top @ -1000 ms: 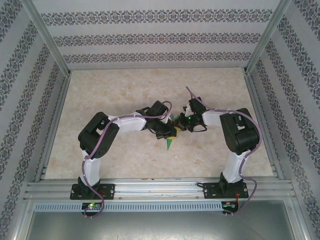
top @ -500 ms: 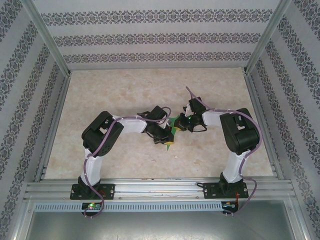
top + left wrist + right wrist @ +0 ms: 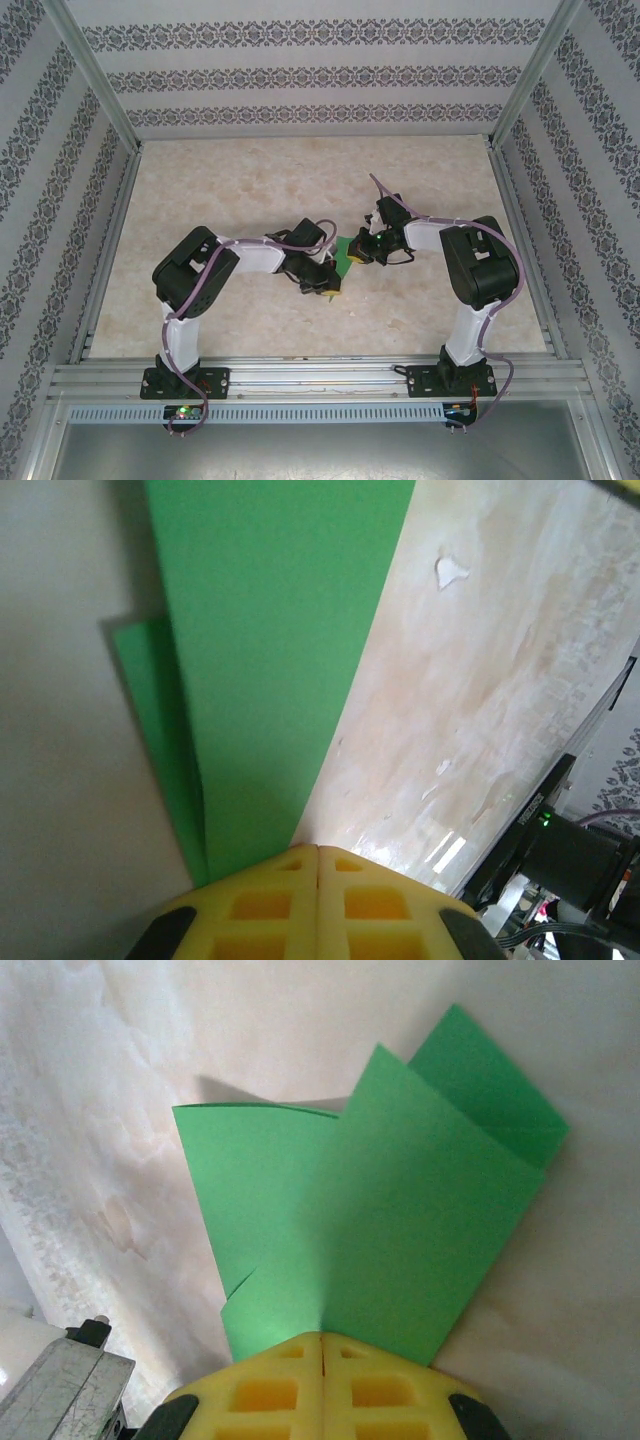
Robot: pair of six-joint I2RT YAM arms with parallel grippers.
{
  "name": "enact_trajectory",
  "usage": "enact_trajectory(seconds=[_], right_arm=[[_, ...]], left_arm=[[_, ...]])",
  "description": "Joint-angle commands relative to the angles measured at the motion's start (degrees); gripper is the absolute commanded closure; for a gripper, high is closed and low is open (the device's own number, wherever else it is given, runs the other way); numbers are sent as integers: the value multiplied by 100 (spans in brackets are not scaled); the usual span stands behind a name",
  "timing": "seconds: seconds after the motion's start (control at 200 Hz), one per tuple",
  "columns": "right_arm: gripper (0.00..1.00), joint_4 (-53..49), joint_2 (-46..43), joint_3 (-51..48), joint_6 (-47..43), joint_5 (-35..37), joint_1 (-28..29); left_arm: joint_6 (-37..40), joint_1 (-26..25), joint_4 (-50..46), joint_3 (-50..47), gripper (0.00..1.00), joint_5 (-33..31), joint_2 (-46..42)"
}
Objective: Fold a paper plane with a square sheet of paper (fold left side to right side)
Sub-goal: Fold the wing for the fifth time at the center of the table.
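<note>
The green sheet of paper lies folded into layered flaps at the middle of the table, between my two grippers. In the right wrist view the paper fans out from my right gripper, whose yellow fingers are shut with a crease running into their seam. The top view puts this right gripper at the paper's right edge. My left gripper is shut too. A long green strip of the paper ends under its left finger, beside the seam. From above, the left gripper covers all but the point of the paper's near tip.
The marble-look table is fenced by aluminium rails and patterned walls on three sides. Both arms bend inward and meet near the centre. The right arm's dark body sits close to the left gripper.
My left gripper has slid toward the near edge along the paper, and the green tip that stuck out below it is now mostly covered. The right gripper has stayed put.
</note>
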Motion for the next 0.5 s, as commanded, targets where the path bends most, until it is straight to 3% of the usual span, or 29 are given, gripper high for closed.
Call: enact_trajectory(seconds=[0.0, 0.495], right_arm=[[100, -634, 288, -91, -152, 772, -150], [100, -702, 335, -56, -185, 800, -157]], left_arm=[[235, -35, -752, -365, 100, 111, -45], [320, -42, -722, -1058, 100, 38, -501]])
